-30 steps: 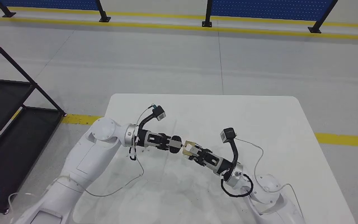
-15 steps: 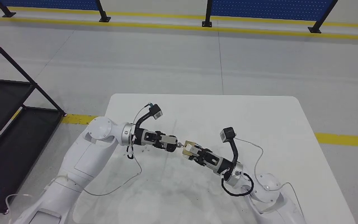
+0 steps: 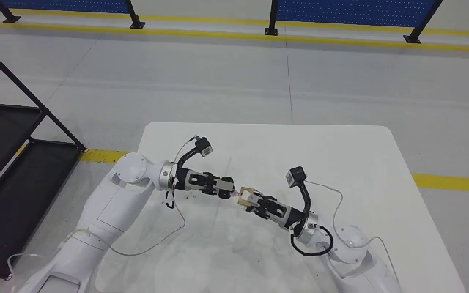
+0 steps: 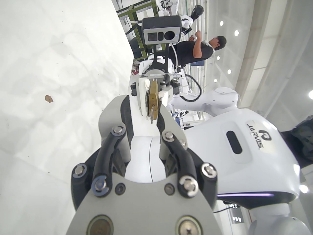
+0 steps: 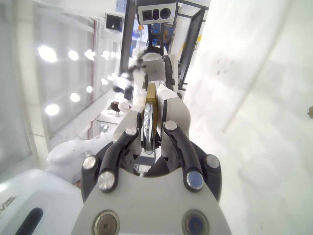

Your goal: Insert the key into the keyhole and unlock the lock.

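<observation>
Since 0.5 s ago: left gripper (image 3: pixel 230 188) has rolled about its own axis. Right gripper (image 3: pixel 251 198) and lock sit slightly nearer the robot's body than before. Both arms otherwise hold much the same pose.

Position: both grippers are above the white table (image 3: pixel 352 161), nose to nose over its middle, lock between them.

Right gripper: jaws clamped on the brass lock body from both sides. In the right wrist view the silvery shackle (image 5: pixel 148 123) runs back between the fingers toward the palm, and the brass body (image 5: pixel 150 94) sticks out past the fingertips toward the left gripper. Cannot tell whether the shackle is released.

Key: in the left wrist view the key (image 4: pixel 152 113) sticks out from the end of the lock (image 4: pixel 153 94) that faces the left gripper. It appears to be seated in the keyhole, though the joint is too small to confirm.

Left gripper: jaws moderately apart, with a clear gap between the pads (image 4: pixel 126 118). The key lies inside that gap, close to one pad and well clear of the other. Contact with the near pad cannot be judged, and nothing is pinched.

Other: small brown speck (image 4: pixel 49 98) on the table surface, well apart from both grippers
</observation>
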